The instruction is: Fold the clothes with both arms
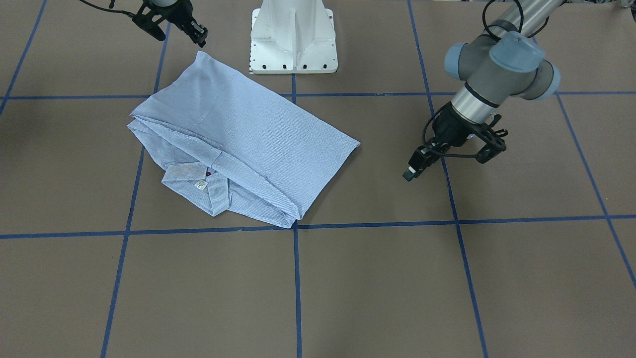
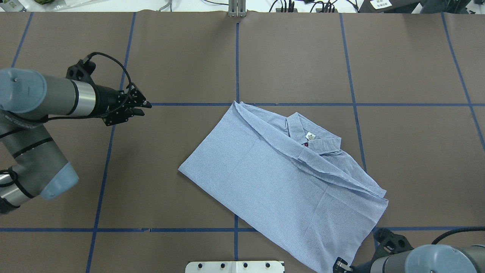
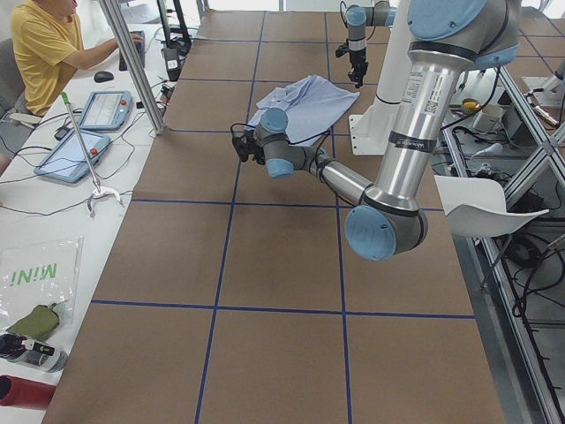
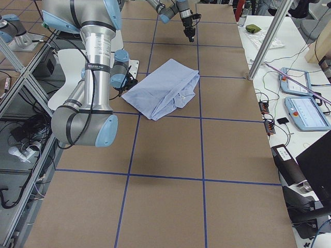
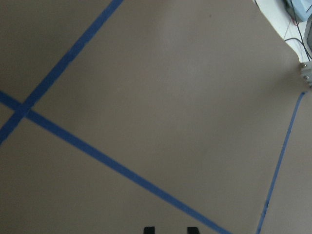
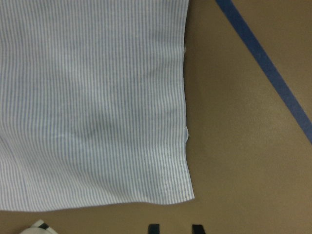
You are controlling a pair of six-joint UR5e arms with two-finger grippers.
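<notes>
Shirt lies clear of both grippers.

Both arms are silver tube and grey joint housings with pale blue round caps; black cables loop along the wrists to black two-finger grippers, and a printed label strip runs down the left arm's tube

Green letters "MINI" stand on a white bag, seen upside down

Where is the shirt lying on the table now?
Overhead view: the shirt lies right of centre, folded, near the white base, its corner by the right claw.
</notes>
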